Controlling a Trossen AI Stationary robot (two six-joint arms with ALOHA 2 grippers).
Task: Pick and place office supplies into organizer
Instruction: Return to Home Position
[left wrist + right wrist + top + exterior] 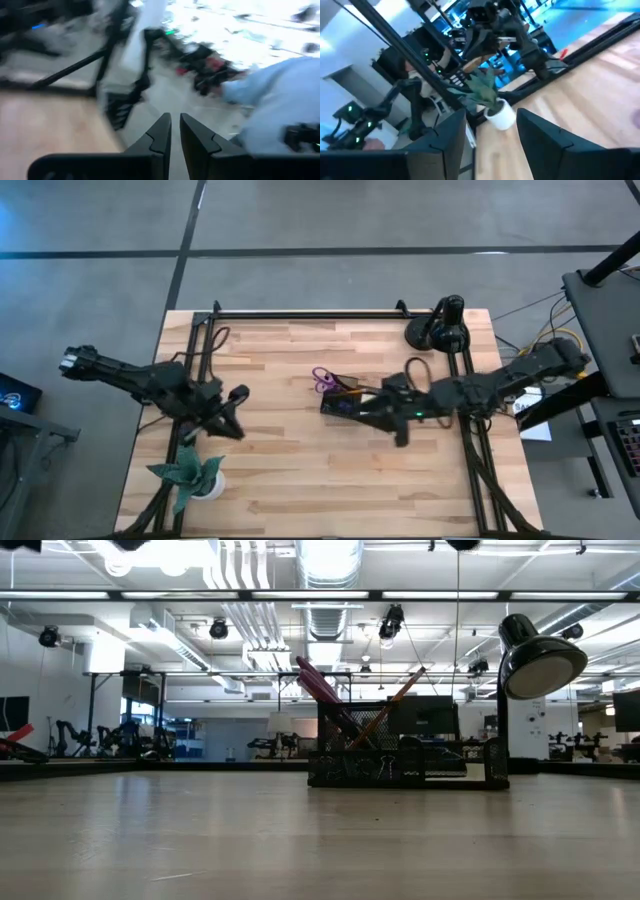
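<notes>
Just beside the right gripper (372,416), on its far side, sits the organizer (343,397), purple-handled scissors (322,379) and orange pencils (385,712) standing in it. Its fingers stand apart with nothing between them. To do this well, I judge it should back straight off the tray without nudging it. Left gripper (174,136) waits well away by the table's edge, fingers nearly together, empty

Overhead feed looks evenly lit to me, soft shadows only. Low cam: ceiling lights (328,558) glare at top centre, organizer (405,755) backlit, dark. Both wrist feeds motion-blurred; left one blown out upper right.
</notes>
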